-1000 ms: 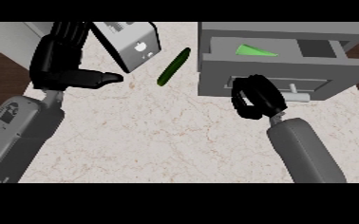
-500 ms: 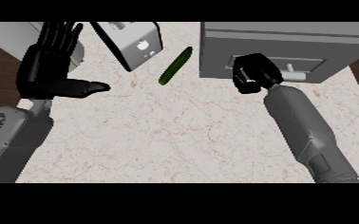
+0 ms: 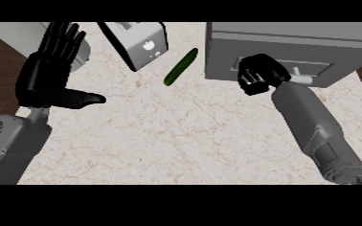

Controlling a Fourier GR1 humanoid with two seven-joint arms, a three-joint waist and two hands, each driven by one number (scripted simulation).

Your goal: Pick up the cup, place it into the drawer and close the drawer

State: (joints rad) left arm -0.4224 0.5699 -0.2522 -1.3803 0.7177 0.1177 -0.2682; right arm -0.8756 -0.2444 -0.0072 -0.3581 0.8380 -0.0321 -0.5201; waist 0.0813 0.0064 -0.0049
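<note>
Closing step, seemingly done: right robot hand (image 3: 260, 74) clenched empty against the shut drawer (image 3: 318, 67); left robot hand (image 3: 51, 74) released. Next, withdrawing.

We see a green cucumber (image 3: 181, 66) lying slantwise on the pale marbled counter (image 3: 176, 134), just to the right of a silver toaster (image 3: 138, 45).

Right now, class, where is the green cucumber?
In the head view, the cucumber lies upper middle, between the grey appliance and the drawer unit.
</note>
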